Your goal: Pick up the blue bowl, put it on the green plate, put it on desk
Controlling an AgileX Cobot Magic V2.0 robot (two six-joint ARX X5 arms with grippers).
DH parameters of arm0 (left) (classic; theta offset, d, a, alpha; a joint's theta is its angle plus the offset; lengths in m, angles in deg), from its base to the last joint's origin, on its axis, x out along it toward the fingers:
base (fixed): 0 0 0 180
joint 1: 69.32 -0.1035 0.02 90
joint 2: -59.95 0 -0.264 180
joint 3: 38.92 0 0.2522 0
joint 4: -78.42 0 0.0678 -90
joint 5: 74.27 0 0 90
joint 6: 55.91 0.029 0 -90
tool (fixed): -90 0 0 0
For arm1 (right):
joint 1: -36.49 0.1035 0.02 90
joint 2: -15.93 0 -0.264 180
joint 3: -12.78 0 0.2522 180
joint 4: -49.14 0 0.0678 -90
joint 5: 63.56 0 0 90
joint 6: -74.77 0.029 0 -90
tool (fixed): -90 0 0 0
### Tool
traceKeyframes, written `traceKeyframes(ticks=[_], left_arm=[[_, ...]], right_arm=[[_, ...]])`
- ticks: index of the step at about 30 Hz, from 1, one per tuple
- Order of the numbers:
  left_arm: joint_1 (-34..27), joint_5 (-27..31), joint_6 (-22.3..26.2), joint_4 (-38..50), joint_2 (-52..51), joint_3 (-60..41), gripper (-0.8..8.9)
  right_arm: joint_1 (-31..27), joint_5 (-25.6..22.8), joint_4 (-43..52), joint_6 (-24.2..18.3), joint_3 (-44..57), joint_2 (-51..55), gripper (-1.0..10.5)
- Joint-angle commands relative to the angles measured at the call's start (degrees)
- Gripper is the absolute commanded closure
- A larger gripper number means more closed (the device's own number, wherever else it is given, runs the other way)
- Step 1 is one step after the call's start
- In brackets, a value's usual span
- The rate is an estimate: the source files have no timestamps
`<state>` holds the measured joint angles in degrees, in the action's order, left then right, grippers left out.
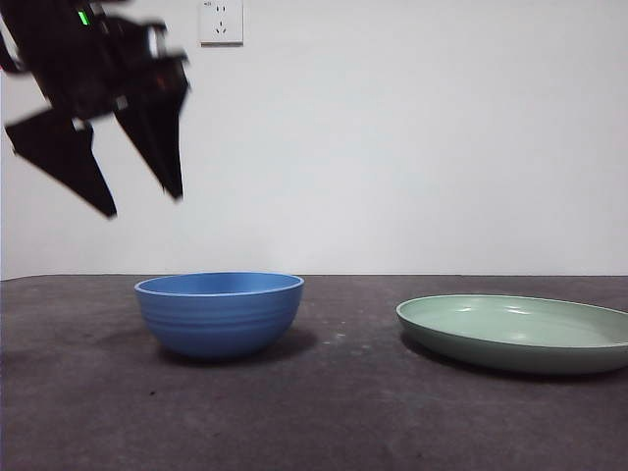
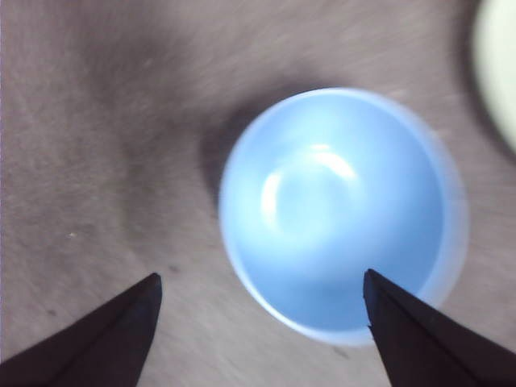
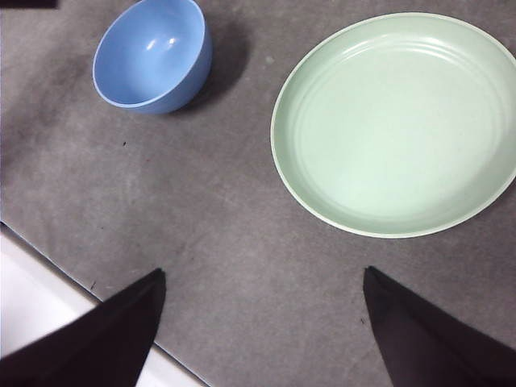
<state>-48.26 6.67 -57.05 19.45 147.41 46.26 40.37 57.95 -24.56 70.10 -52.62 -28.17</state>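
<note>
The blue bowl (image 1: 220,312) stands upright and empty on the desk (image 1: 314,412), left of centre. The green plate (image 1: 515,332) lies flat and empty on the desk to its right, apart from the bowl. My left gripper (image 1: 144,206) is open and empty, hanging in the air above and to the left of the bowl. In the left wrist view the bowl (image 2: 339,214) shows blurred beyond the spread jaws of that gripper (image 2: 262,286). My right gripper (image 3: 262,278) is open and empty, high over the desk, with the bowl (image 3: 153,55) and plate (image 3: 395,121) both in its view.
A white wall with a socket (image 1: 221,22) stands behind the desk. The right wrist view shows the desk's edge and a white surface (image 3: 40,294) beyond it.
</note>
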Motion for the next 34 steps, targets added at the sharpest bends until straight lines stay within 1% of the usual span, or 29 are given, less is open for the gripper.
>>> traceKeyframes(ticks=[1, 9, 15, 17, 19, 22, 25, 27, 30, 31, 34], left_arm=[[0.3, 1.6, 0.2, 1.6, 3.9, 1.4, 4.08], [0.3, 1.6, 0.2, 4.6, 11.3, 1.4, 4.10], [0.3, 1.7, 0.2, 5.0, 14.1, 1.4, 4.19], [0.3, 1.7, 0.0, 5.0, 14.6, 1.4, 4.62], [0.3, 1.7, 0.0, 5.1, 14.8, 1.4, 5.47], [0.5, 1.7, 0.0, 5.6, 14.8, 1.4, 6.51], [0.5, 1.7, -0.2, 5.6, 14.8, 1.4, 7.34], [0.5, 1.7, -0.6, 5.6, 14.8, 1.4, 7.60], [0.5, 1.7, -0.9, 6.0, 14.8, 1.4, 7.71], [0.5, 1.7, -1.0, 6.2, 14.8, 1.4, 8.00], [0.5, 1.7, -1.6, 6.6, 14.8, 1.4, 8.04]], right_arm=[[0.2, 0.0, 0.8, -0.2, -1.0, -0.4, 5.5], [0.2, 0.0, 1.0, -0.2, -1.0, -0.4, 5.5], [0.2, 0.0, 1.2, -0.2, -1.0, -0.4, 5.5], [0.2, 0.0, 1.2, -0.2, -1.0, -0.4, 5.5], [0.2, 0.0, 1.2, -0.2, -1.0, -0.4, 5.5], [0.2, 0.0, 1.2, -0.2, -1.0, -0.4, 5.5], [0.2, 0.0, 1.2, -0.2, -1.0, -0.4, 5.5], [0.2, 0.0, 1.2, -0.2, -1.0, -0.4, 5.5], [0.2, 0.0, 1.2, -0.3, -1.0, -0.4, 5.5], [0.2, 0.0, 1.2, -0.3, -1.0, -0.4, 5.5], [0.2, 0.0, 1.2, -0.3, -1.0, -0.4, 5.5]])
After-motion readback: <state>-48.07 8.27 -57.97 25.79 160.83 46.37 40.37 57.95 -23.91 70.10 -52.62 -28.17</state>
